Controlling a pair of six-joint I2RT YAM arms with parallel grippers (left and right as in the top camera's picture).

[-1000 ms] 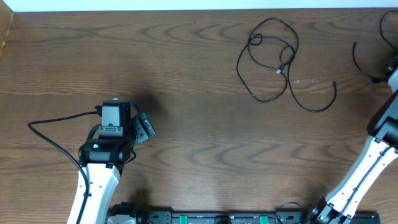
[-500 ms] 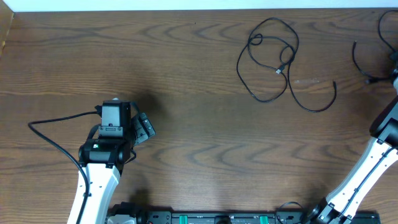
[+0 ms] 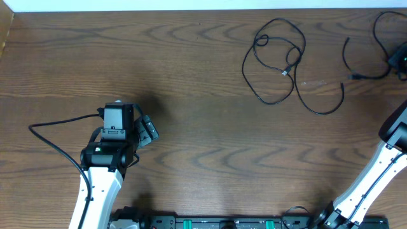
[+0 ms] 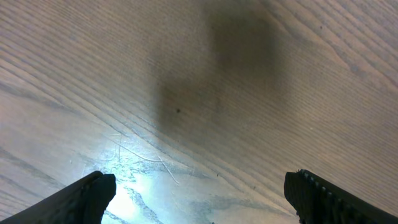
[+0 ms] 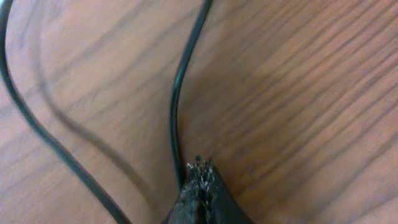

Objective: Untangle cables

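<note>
Right gripper (image 5: 199,169) clenched on a thin black cable (image 5: 176,93) trailing ahead of it; left gripper (image 4: 199,190) released, above brown wooden table (image 4: 261,87).

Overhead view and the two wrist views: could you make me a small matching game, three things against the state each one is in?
Things:
1. left gripper
2. right gripper
3. looped black cable

States:
A. lying loose on the table
B. shut on the other black cable
C. open over bare wood

Pairs: 1-C, 2-B, 3-A
</note>
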